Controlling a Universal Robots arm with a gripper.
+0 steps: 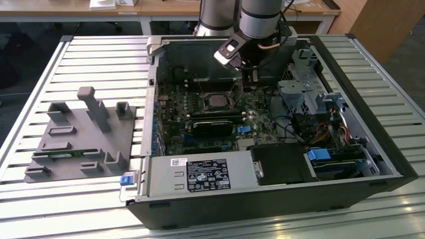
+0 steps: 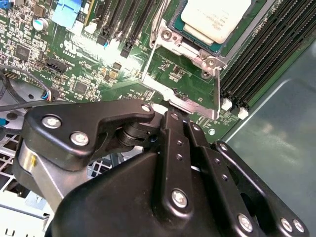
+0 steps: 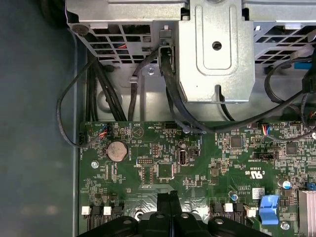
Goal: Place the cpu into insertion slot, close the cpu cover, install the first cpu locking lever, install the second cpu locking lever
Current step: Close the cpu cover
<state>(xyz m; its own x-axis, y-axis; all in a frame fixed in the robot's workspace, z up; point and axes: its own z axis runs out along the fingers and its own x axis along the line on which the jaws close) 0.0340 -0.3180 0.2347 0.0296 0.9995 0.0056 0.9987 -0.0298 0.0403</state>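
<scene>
Gripper [image 2: 172,117] was clenched, fingertips together with nothing visible between them, tips at a thin silvery lever [image 2: 217,91] just beside the slot [image 1: 204,102]. Cpu [image 2: 217,17] sat in the slot, with the cover [image 2: 190,49] lying round it. Risk, my read: the closed tips could skate off the lever and gouge the board beside the slot, or the lever could spring back unlatched.

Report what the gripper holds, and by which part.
Nothing visibly held. In the second wrist view the gripper is shut, its tips at the edge of a silvery metal tab beside the seated cpu; contact cannot be told.
</scene>
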